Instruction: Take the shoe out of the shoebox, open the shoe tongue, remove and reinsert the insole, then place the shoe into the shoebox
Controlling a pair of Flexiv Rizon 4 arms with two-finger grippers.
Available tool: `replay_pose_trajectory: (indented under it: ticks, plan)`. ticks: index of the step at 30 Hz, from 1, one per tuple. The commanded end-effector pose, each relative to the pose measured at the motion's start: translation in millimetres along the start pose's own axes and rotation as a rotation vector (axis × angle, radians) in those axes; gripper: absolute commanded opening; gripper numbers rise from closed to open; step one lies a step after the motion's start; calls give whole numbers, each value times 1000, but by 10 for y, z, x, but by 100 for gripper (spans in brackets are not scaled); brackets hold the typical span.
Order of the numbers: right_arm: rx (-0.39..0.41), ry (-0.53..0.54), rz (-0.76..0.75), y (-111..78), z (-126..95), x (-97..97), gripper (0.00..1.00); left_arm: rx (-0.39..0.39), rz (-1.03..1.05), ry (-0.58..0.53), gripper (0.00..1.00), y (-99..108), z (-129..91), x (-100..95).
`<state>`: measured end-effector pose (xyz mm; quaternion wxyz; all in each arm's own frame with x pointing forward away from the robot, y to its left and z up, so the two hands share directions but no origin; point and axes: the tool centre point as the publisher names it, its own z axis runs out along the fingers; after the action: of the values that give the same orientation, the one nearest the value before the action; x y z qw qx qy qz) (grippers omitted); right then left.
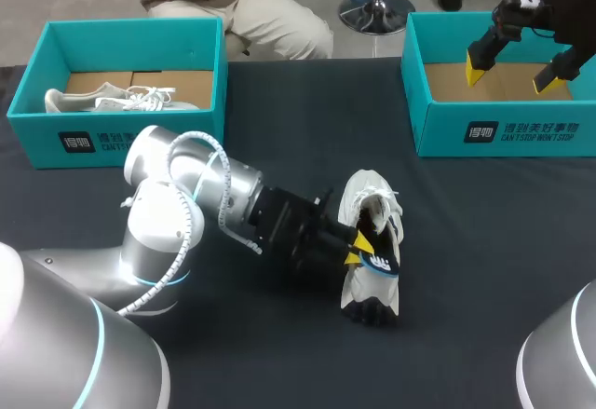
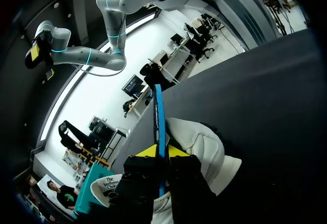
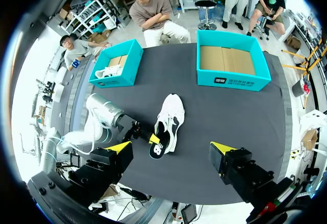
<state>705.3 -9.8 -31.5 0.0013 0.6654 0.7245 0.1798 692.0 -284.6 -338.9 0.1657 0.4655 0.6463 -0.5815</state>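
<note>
**Left claw grips the insole at the shoe, mid-table**

The white shoe (image 1: pixel 365 206) stands on its sole near the middle of the table (image 1: pixel 484 269), well apart from both boxes, with its opening facing up. The dark insole (image 1: pixel 380 262) sticks partly out of that opening, its heel end towards the table's near edge. The left claw (image 1: pixel 356 247) is closed on the insole: in the left wrist view the thin blue edge stands upright, pinched between the two yellow tips, with the shoe's white upper just beside them.

The right claw (image 1: pixel 512 75) hangs spread open, holding nothing, above the teal shoebox (image 1: pixel 503 134) at the table's far right corner, whose brown cardboard floor shows. A second teal shoebox (image 1: pixel 37 129) sits at the far left corner with another white shoe (image 1: pixel 121 102) lying inside it.
</note>
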Motion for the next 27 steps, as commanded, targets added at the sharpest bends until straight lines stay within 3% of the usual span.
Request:
replay_pose_trajectory:
  ticks: [1, 12, 15, 18, 24, 27]
  plan:
    - [6, -2, 1, 25, 3, 15, 100, -2, -1, 10, 7, 57, 10, -2]
    - [6, -2, 1, 25, 3, 15, 100, -47, -11, 23, 10, 287, -27, -37]
    - [6, -2, 1, 25, 3, 15, 100, -50, -15, 28, 18, 293, -20, -26]
    - [6, -2, 1, 25, 3, 15, 100, -49, -18, 30, 19, 272, -23, -4]
    - [6, -2, 1, 25, 3, 15, 100, -49, -15, 24, 39, 192, -74, -17]
    - [6, -2, 1, 25, 3, 15, 100, -45, -6, 19, 39, 147, -93, -44]
